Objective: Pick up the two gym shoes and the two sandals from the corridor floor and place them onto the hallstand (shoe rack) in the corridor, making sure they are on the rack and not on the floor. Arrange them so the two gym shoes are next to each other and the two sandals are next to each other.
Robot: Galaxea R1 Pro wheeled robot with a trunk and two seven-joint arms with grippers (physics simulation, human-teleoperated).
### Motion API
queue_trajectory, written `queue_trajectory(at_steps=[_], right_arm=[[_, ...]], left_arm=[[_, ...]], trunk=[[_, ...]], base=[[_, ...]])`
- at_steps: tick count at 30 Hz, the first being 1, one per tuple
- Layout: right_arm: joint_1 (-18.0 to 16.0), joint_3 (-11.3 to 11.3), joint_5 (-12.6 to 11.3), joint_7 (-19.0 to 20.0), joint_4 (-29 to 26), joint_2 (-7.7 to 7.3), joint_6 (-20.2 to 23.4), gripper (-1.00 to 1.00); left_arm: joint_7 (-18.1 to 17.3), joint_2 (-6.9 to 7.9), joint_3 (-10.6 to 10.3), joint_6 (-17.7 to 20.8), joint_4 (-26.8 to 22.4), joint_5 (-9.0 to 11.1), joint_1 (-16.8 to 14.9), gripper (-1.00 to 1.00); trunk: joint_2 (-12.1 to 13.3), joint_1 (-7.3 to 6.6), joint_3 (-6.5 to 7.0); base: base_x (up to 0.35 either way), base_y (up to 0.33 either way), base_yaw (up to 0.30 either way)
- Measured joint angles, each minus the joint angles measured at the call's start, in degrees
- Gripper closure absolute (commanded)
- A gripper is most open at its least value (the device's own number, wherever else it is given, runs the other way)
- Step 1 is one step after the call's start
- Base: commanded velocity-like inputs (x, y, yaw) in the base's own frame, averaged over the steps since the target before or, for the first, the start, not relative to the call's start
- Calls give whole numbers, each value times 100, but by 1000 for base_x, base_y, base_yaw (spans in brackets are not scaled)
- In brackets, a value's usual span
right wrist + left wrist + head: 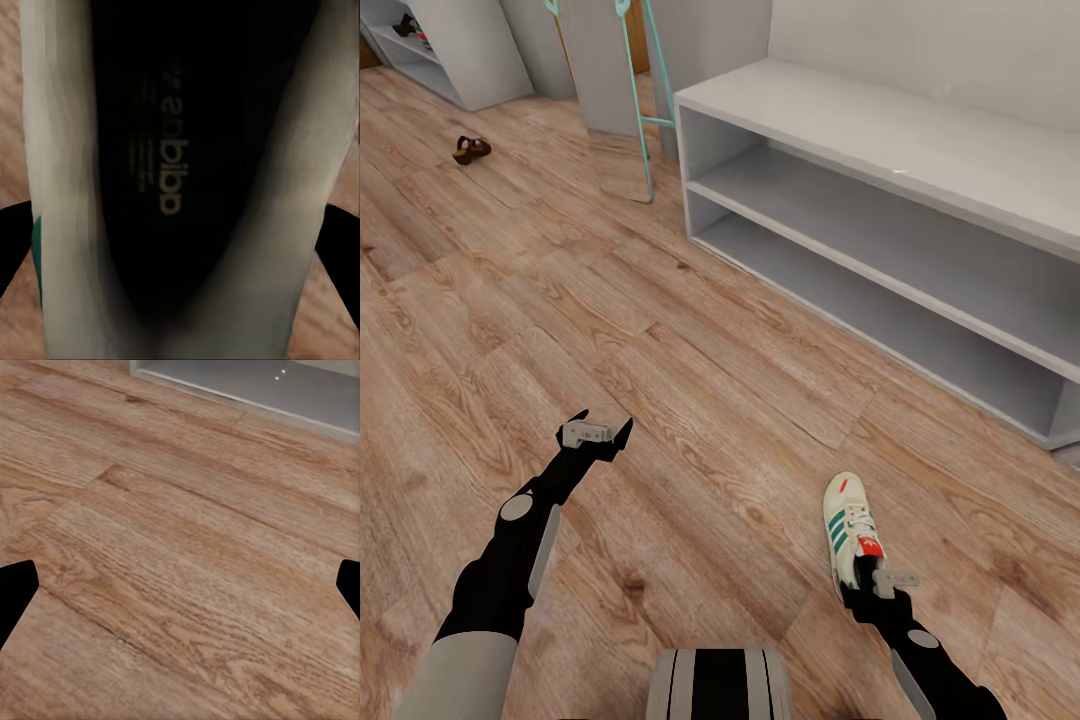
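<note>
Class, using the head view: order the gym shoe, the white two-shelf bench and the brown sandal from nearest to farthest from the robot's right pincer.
1. Gym shoe: on the floor, right at the right pincer.
2. White two-shelf bench: ahead, along the wall.
3. Brown sandal: far off on the floor, up the corridor to the left.

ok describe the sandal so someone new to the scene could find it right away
Start at the long white bench and look across the wood floor towards the far left corner. The sandal lies alone there, small, flat and dark brown, unlike the white, green-striped sneaker near the robot's right arm.
</note>
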Motion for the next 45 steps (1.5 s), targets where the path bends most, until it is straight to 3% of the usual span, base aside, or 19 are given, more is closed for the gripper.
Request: queue_trajectory(at_steps=[23, 45], right_arm=[[1, 1, -4, 6, 0, 0, 1, 100], [1, 6, -4, 4, 0, 8, -4, 100]], left_arm=[[7, 8, 12, 18, -9, 8, 5, -100], [-9, 45, 57, 45, -378, 5, 353, -100]], trunk=[[0, 0, 0], [0, 0, 0]], base=[[0, 0, 0], [0, 0, 0]])
